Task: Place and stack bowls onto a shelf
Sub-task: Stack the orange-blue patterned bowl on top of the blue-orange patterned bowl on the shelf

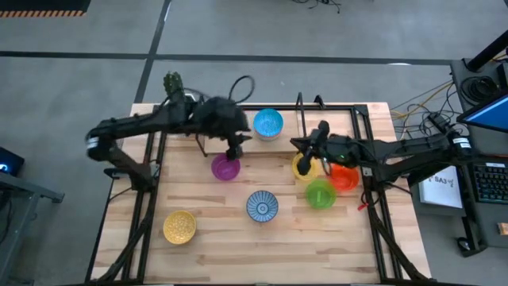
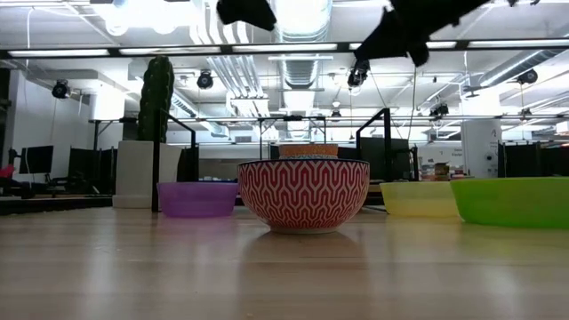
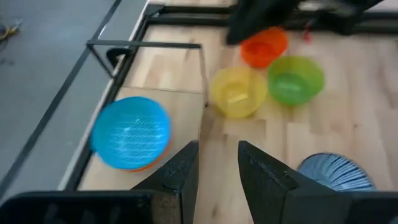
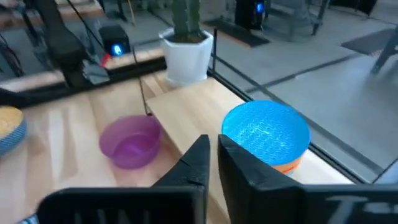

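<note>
The plain blue bowl [image 1: 268, 124] with an orange outside sits on the shelf [image 1: 341, 109] at the table's far edge. On the tabletop stand the purple bowl [image 1: 225, 168], one yellow bowl [image 1: 304, 166], the red-orange bowl [image 1: 344, 177], the green bowl [image 1: 320, 195], the patterned bowl [image 1: 262, 206] and the second yellow bowl [image 1: 179, 227]. My left gripper [image 1: 235, 148] hovers above the purple bowl's far rim, slightly open and holding nothing [image 3: 219, 168]. My right gripper [image 1: 305, 148] hangs over the first yellow bowl, shut and holding nothing [image 4: 214, 163].
A white pot with a green cactus [image 1: 173, 83] stands at the shelf's left end. The shelf's black uprights [image 1: 300, 111] rise beside the blue bowl. Bare shelf board [image 3: 168, 65] lies right of the blue bowl. Cables and a desk sit beyond the table's right edge.
</note>
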`<state>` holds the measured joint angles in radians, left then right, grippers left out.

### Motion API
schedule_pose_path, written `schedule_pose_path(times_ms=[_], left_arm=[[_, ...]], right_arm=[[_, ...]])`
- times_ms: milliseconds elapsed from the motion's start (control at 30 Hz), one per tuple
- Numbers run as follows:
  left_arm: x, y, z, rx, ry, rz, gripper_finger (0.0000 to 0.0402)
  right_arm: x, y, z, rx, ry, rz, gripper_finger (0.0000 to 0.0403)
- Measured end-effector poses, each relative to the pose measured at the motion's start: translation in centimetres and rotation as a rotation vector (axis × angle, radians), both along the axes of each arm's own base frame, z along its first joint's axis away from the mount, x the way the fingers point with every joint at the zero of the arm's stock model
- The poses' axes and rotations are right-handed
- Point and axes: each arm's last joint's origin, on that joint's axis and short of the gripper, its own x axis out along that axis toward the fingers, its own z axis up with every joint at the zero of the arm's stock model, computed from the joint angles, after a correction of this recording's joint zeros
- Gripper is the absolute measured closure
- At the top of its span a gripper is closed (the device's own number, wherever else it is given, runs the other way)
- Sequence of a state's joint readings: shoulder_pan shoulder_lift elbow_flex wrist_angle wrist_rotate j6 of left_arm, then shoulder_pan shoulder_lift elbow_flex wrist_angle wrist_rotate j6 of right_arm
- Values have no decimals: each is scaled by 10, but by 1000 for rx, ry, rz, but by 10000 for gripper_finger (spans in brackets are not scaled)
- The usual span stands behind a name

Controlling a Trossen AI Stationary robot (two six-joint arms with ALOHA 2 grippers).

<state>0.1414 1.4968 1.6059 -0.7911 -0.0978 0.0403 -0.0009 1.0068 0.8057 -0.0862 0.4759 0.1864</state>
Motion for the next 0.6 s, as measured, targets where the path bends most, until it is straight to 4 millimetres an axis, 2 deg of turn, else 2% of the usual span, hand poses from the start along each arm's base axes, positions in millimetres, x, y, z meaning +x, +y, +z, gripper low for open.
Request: schedule_pose_path(times_ms=[167,333,467,600], left_arm=[[-30,-12,-28,-23,-141,0,309],[-60,-15,-51,-48,-274,26,309],[-80,-18,-65,-69,-352,39,309],[-98,-20,-75,-99,-378,57,309]], right_arm=[[26,-31,27,-20,127,-33,394],[56,-80,43,33,227,-36,394],[80,-123,39,54,325,-35,394],[100,-160,19,22,454,16,394]])
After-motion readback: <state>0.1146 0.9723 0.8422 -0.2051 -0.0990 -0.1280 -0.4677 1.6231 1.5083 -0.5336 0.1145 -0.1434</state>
